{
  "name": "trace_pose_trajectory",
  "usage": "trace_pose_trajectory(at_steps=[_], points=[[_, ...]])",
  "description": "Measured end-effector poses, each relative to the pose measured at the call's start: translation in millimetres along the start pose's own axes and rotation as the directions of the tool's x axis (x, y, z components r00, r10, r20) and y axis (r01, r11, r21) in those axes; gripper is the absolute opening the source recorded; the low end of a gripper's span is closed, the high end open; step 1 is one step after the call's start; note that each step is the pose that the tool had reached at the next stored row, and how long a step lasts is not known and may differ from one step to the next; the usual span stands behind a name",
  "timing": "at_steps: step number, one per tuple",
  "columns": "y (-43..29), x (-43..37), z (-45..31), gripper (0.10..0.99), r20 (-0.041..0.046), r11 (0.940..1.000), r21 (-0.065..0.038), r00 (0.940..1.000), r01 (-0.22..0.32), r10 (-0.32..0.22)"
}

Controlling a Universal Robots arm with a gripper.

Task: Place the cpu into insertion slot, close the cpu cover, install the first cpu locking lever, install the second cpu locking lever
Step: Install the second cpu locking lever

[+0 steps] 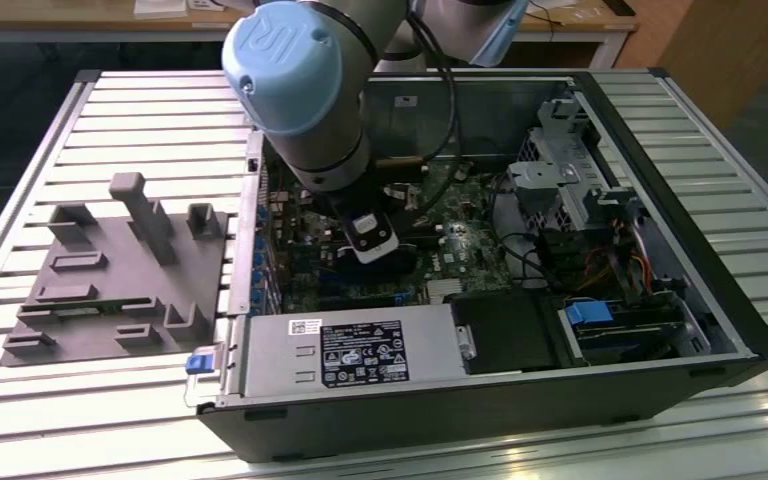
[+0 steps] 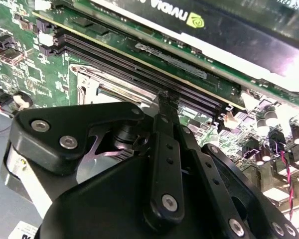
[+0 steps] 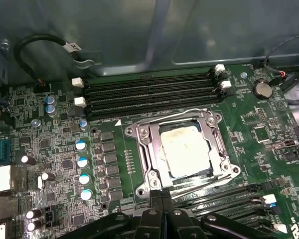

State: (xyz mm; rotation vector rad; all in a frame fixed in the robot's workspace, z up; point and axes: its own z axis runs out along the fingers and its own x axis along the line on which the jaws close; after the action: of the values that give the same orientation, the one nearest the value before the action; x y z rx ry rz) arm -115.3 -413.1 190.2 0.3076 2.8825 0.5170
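Cpu (image 3: pixel 187 152): seated in the insertion slot (image 3: pixel 215 175), cover (image 3: pixel 148 149) down around it.
End effector (image 3: pixel 162 195): fingers pressed together at the socket's edge, holding nothing; arm partly hides it in exterior view.
Computer case (image 1: pixel 704 150): motherboard (image 3: pixel 60 149), memory slots (image 3: pixel 149 92).

White sticker of small unreadable print on power supply (image 1: pixel 364 362), logo lettering on graphics card (image 2: pixel 189 20)

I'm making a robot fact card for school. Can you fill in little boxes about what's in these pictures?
place: open computer case on a slatted table
cpu: sitting in the insertion slot
cpu cover: down around the chip
gripper: right at the socket's edge, fingers together, holding nothing
nearby: memory slots, grey parts tray
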Motion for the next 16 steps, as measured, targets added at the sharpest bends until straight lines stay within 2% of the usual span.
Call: trace_pose_trajectory(at_steps=[16], points=[[2.8,8.8,4.8,0.102,0.0004,1.0000,-0.002,1.0000,0.000,0.000]])
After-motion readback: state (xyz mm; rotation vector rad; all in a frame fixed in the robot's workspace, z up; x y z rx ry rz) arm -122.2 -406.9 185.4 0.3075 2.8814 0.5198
